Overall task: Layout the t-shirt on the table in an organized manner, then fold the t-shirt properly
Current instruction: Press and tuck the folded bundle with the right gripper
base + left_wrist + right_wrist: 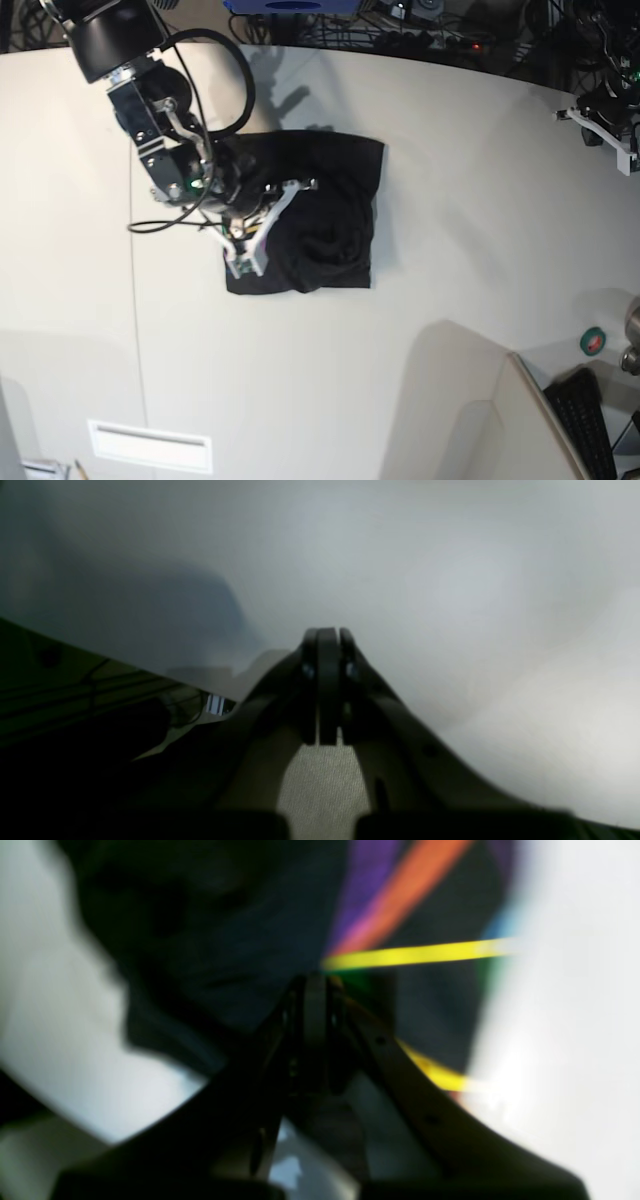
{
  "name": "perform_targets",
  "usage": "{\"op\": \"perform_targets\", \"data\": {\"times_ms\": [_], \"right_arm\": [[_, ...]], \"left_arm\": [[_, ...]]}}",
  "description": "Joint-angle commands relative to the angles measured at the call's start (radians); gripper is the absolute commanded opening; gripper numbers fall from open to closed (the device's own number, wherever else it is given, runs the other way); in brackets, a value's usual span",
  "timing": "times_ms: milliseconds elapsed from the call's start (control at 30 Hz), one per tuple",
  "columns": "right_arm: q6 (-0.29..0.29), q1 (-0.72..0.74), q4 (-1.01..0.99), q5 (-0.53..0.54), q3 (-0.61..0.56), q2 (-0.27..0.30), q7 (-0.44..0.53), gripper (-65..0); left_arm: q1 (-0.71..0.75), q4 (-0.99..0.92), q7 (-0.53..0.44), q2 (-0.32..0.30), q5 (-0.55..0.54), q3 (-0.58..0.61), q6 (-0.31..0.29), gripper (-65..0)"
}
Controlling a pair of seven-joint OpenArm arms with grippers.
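On the table (450, 200), left of centre in the base view, lies the shirt (330, 215), a rumpled black rectangle. Over its left part the right gripper (315, 982) has its fingers pinched together at the cloth by the print (whether fabric is caught, blur hides). Left gripper (327, 635) is closed on nothing. Soft, limp cotton; best taken by an edge or corner.

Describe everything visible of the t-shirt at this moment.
The t-shirt is black, soft-looking cloth, gathered into a rumpled, roughly square bundle on the off-white table, left of centre in the base view. The right wrist view shows purple, orange and yellow print lines on it. The right gripper is over its left part, fingers together at the cloth.
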Motion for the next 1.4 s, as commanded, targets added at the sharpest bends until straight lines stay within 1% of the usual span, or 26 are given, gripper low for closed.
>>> {"op": "perform_targets", "data": {"times_ms": [0, 133, 200, 267, 333, 433, 467, 500, 567, 667, 767, 833, 900, 967, 1033, 1100, 1133, 1200, 1300, 1367], "right_arm": [[0.008, 0.012, 0.019, 0.007, -0.025, -0.004, 0.011, -65.0], [0.006, 0.012, 0.025, 0.008, -0.144, -0.038, 0.003, -65.0], [0.006, 0.012, 0.048, 0.008, -0.218, -0.039, 0.003, -65.0], [0.002, 0.012, 0.104, 0.008, -0.275, -0.029, 0.003, -65.0], [-0.044, 0.01, 0.16, 0.008, -0.278, -0.012, 0.002, -65.0], [-0.159, 0.027, 0.199, 0.008, -0.276, 0.039, 0.009, -65.0], [-0.184, 0.041, 0.193, 0.008, -0.276, 0.053, 0.009, -65.0], [-0.193, 0.052, 0.179, 0.008, -0.276, 0.062, 0.011, -65.0], [-0.193, 0.066, 0.134, 0.008, -0.276, 0.067, 0.015, -65.0], [-0.193, 0.07, 0.044, 0.01, -0.282, 0.057, 0.071, -65.0], [-0.19, 0.064, 0.007, 0.011, -0.287, 0.011, 0.086, -65.0], [-0.19, 0.064, 0.004, 0.01, -0.344, -0.01, 0.086, -65.0], [-0.19, 0.07, 0.002, 0.01, -0.408, -0.015, 0.086, -65.0], [-0.19, 0.072, 0.009, 0.01, -0.445, -0.024, 0.086, -65.0], [-0.19, 0.066, 0.013, 0.01, -0.447, -0.027, 0.081, -65.0], [-0.19, 0.072, 0.044, 0.01, -0.442, -0.019, 0.065, -65.0], [-0.193, 0.073, 0.068, 0.008, -0.42, -0.01, 0.061, -65.0], [-0.193, 0.072, 0.098, 0.008, -0.318, 0.001, 0.06, -65.0], [-0.193, 0.092, 0.078, 0.008, -0.17, 0.001, 0.06, -65.0], [-0.193, 0.116, 0.03, 0.008, -0.146, 0.005, 0.06, -65.0]], "left_arm": [[-0.001, 0.015, -0.016, -0.018, -0.007, -0.006, -0.004, -65.0], [-0.001, 0.015, -0.016, -0.02, -0.007, -0.007, -0.004, -65.0], [0.0, 0.015, -0.016, -0.02, -0.007, -0.007, -0.004, -65.0], [0.0, 0.015, -0.016, -0.02, -0.007, -0.009, -0.004, -65.0], [0.0, 0.013, -0.016, -0.02, -0.007, -0.012, -0.004, -65.0], [0.002, 0.013, -0.016, -0.021, -0.007, -0.012, -0.004, -65.0], [0.003, 0.013, -0.018, -0.021, -0.007, -0.012, -0.004, -65.0], [0.003, 0.013, -0.018, -0.021, -0.007, -0.012, -0.004, -65.0], [0.003, 0.013, -0.018, -0.021, -0.007, -0.012, -0.004, -65.0], [0.002, 0.013, -0.018, -0.021, -0.007, -0.01, -0.004, -65.0], [0.0, 0.013, -0.018, -0.021, -0.007, -0.007, -0.004, -65.0], [0.0, 0.013, -0.018, -0.021, -0.007, -0.007, -0.004, -65.0], [0.0, 0.013, -0.018, -0.021, -0.007, -0.007, -0.004, -65.0], [0.0, 0.013, -0.018, -0.021, -0.007, -0.012, -0.004, -65.0], [0.0, 0.013, -0.018, -0.021, -0.007, -0.012, -0.004, -65.0], [0.005, 0.013, -0.018, -0.021, -0.007, -0.013, -0.004, -65.0], [0.005, 0.013, -0.018, -0.021, -0.007, -0.013, -0.004, -65.0], [0.008, 0.013, -0.018, -0.021, -0.007, -0.013, -0.004, -65.0], [0.01, 0.013, -0.018, -0.021, -0.007, -0.013, -0.004, -65.0], [0.01, 0.013, -0.018, -0.021, -0.007, -0.013, -0.004, -65.0]]}}
